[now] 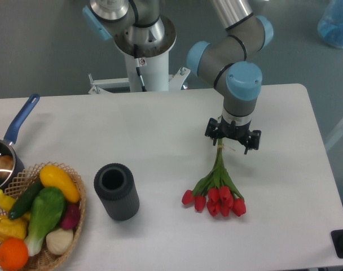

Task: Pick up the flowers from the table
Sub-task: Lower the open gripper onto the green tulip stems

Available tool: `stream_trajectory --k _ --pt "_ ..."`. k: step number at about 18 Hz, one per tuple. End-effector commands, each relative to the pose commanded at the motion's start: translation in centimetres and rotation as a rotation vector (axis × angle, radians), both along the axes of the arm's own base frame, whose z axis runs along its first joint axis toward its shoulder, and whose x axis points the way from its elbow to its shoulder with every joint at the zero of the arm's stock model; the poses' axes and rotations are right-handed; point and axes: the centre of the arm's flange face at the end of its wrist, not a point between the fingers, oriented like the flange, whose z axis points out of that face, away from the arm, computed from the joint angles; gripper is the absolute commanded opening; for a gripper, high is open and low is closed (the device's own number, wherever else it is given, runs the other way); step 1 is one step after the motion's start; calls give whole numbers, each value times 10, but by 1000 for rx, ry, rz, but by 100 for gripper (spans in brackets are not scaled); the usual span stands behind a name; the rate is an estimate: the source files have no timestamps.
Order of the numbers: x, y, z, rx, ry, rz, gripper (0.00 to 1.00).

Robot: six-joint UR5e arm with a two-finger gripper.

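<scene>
bright, even overhead light fills the scene. the large flat white tabletop [160, 130] looks slightly washed out, with faint soft shadows. the dark ribbed cylinder [116, 192] casts a weak shadow toward 5 o'clock. focus is sharp throughout.

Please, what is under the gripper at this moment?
Under the gripper lie the thin stem ends of the flowers, which rest on the white table. The gripper's body covers the stem tips, so contact with the fingers cannot be judged.
</scene>
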Motion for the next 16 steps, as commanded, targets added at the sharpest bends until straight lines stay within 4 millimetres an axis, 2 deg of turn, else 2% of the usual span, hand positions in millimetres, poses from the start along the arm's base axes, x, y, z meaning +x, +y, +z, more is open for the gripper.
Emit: stream_trajectory --k 5,8,12,16 --pt "5 3 -4 28 -21 6 100" --pt "-6 6 5 44 -2 9 100" --pt "3 19 -11 29 -27 -10 100" --pt "11 16 -20 25 -53 18 97"
